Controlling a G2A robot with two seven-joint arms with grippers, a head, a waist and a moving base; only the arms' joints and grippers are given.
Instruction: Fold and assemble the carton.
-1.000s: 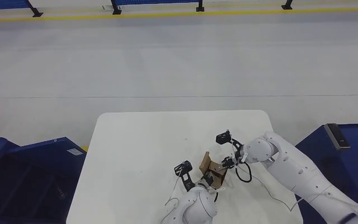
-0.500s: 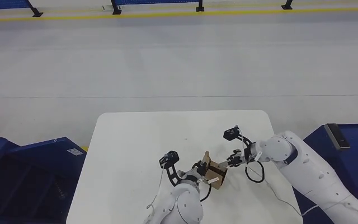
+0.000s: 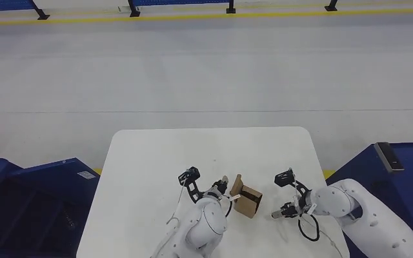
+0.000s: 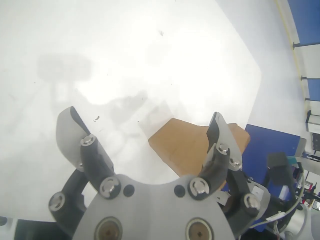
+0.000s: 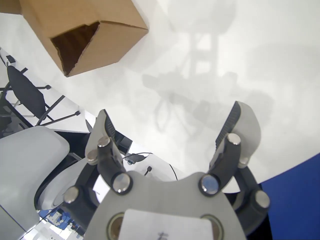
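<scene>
The carton [image 3: 246,199] sits on the surface [image 3: 161,161] near its front edge, between the two arms. It already has a box shape: its sides are squared up and it rests on the surface as a standing body. It does not look finished. One flap [image 3: 237,186] sticks up at the end nearer the left arm, and the right wrist view shows a dark triangular gap [image 5: 75,43] where the panels at one end have not been pressed flat. My judgement is that the main folding is done and closing and tucking the remaining flaps is left.

The left tool [image 4: 141,117] is released, its fingers spread wide and holding nothing. It hangs low just beside the carton, with one finger close by the raised flap; whether it touches the cardboard I cannot tell. The right tool [image 5: 171,112] is also released and empty, fingers apart. It is low over bare surface near the front right corner, apart from the carton and angled toward its gapped end.
</scene>
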